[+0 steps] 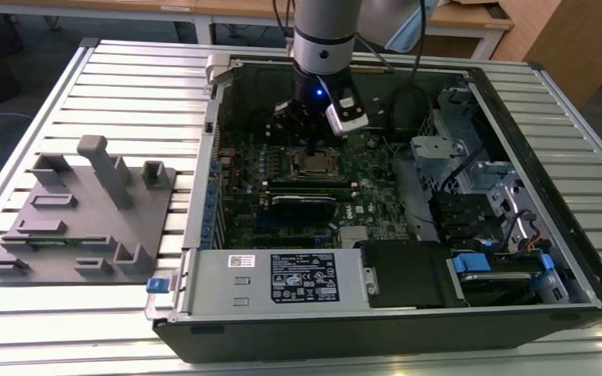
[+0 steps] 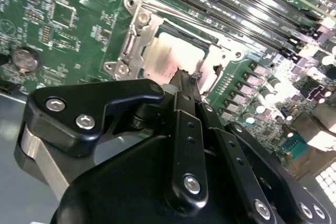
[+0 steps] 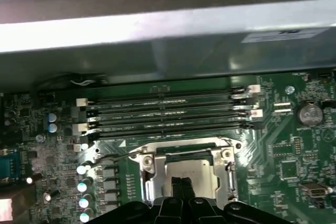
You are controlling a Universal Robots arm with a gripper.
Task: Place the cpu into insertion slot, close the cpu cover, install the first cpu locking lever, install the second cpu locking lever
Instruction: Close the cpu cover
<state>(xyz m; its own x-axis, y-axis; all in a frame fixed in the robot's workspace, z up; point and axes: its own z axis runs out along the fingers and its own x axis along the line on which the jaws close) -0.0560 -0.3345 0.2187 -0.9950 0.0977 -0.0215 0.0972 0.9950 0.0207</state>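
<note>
The cpu sits in the insertion slot on the green motherboard, its silvery top showing. The cpu cover lies flat around it as a silver frame. My gripper hangs just above the cpu's edge, its black fingers pressed together with nothing between them. In the first wrist view the fingertips overlap the cpu inside the cover, and a thin wire lever runs beside the frame. In the exterior view the gripper stands over the slot inside the open computer case.
Long memory slots run beside the socket. The case wall rises close behind them. Drive cages and a power supply fill the case's other sides. A grey fixture block stands on the slatted table at the exterior view's left.
</note>
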